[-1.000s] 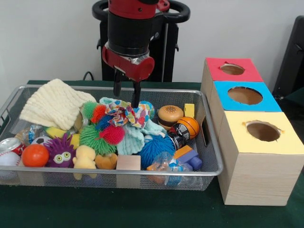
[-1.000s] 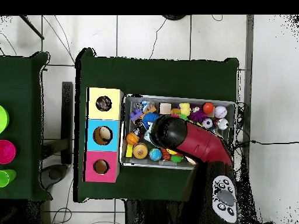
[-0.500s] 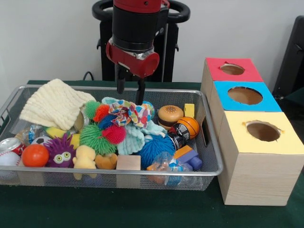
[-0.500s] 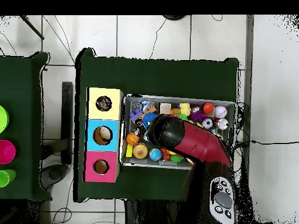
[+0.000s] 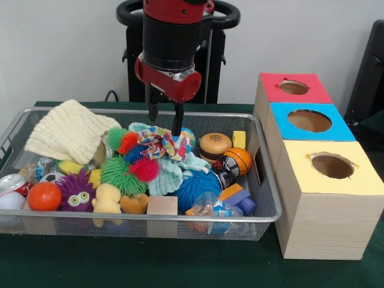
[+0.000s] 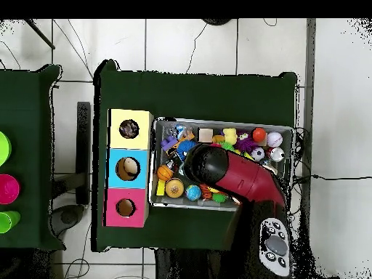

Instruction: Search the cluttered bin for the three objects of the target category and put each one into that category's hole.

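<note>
I am hanging my jaws apart and empty just above the dotted wrapper in the middle of the bin, having lifted off it and now dipping back a little. The wrapper has not left the pile, so no hole is being filled yet.

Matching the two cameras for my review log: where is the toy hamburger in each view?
Front view: toy hamburger right of centre in the mesh tray, towards the boxes.
Overhead view: tan disc at the tray's lower left.
Shared landmark: the yellow box.
</note>
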